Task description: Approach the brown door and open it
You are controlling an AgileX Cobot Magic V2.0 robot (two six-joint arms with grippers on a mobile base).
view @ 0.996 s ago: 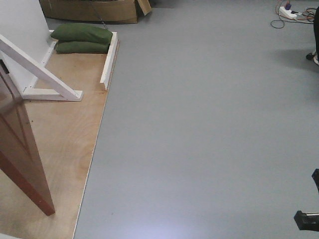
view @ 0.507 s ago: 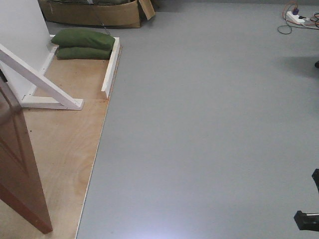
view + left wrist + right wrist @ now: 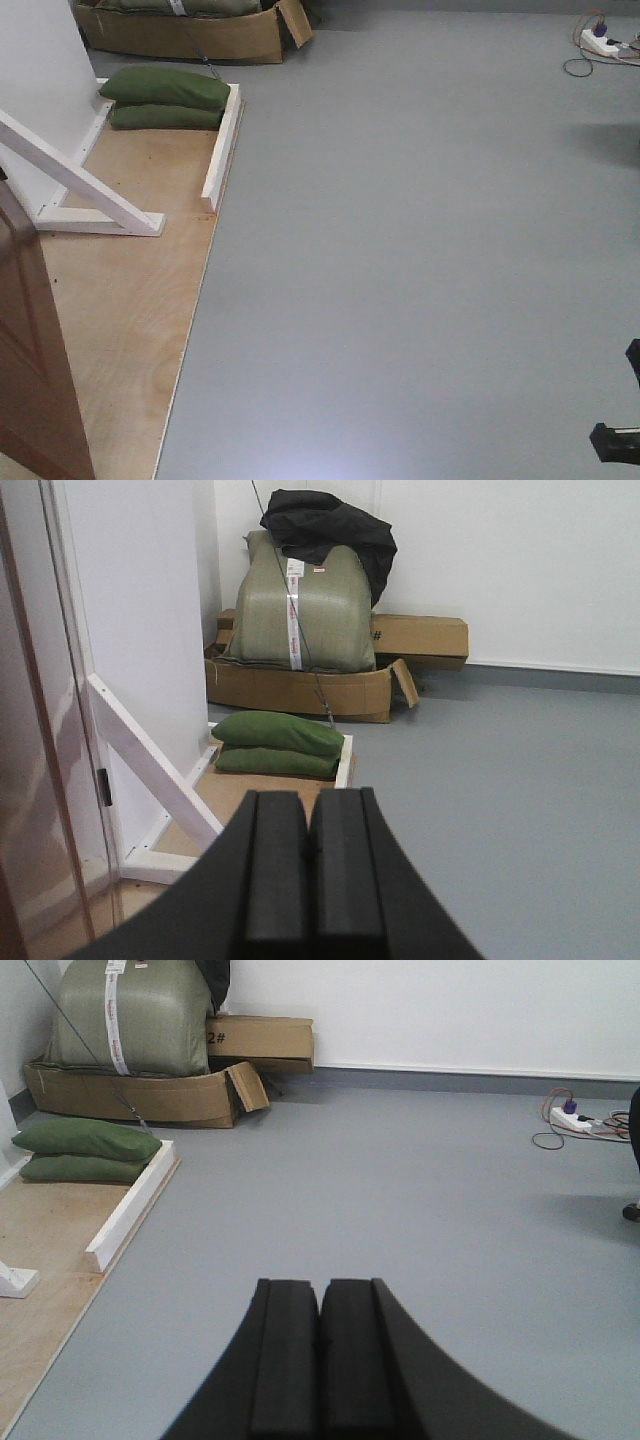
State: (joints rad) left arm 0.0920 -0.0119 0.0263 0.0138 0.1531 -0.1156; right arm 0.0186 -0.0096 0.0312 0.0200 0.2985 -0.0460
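The brown door [image 3: 30, 380] fills the lower left corner of the front view as a glossy reddish slab standing on edge over the plywood; its handle is out of view. In the left wrist view the door [image 3: 25, 810] is a shiny strip along the left edge. My left gripper [image 3: 308, 800] is shut and empty, pointing at the green bags past the door. My right gripper [image 3: 320, 1285] is shut on nothing, held over bare grey floor well right of the door.
White timber braces [image 3: 80, 180] and a white wall panel [image 3: 35, 70] stand on the plywood base [image 3: 130, 300]. Two green sandbags [image 3: 165, 95] lie against a white kerb [image 3: 222, 140]. Behind them is a cardboard box [image 3: 180, 35]. A power strip [image 3: 600, 40] lies far right.
The whole scene has slid down the front view: the door's lower corner has dropped to the frame's bottom edge, and the sandbags and braces sit lower. Both grippers stay shut.
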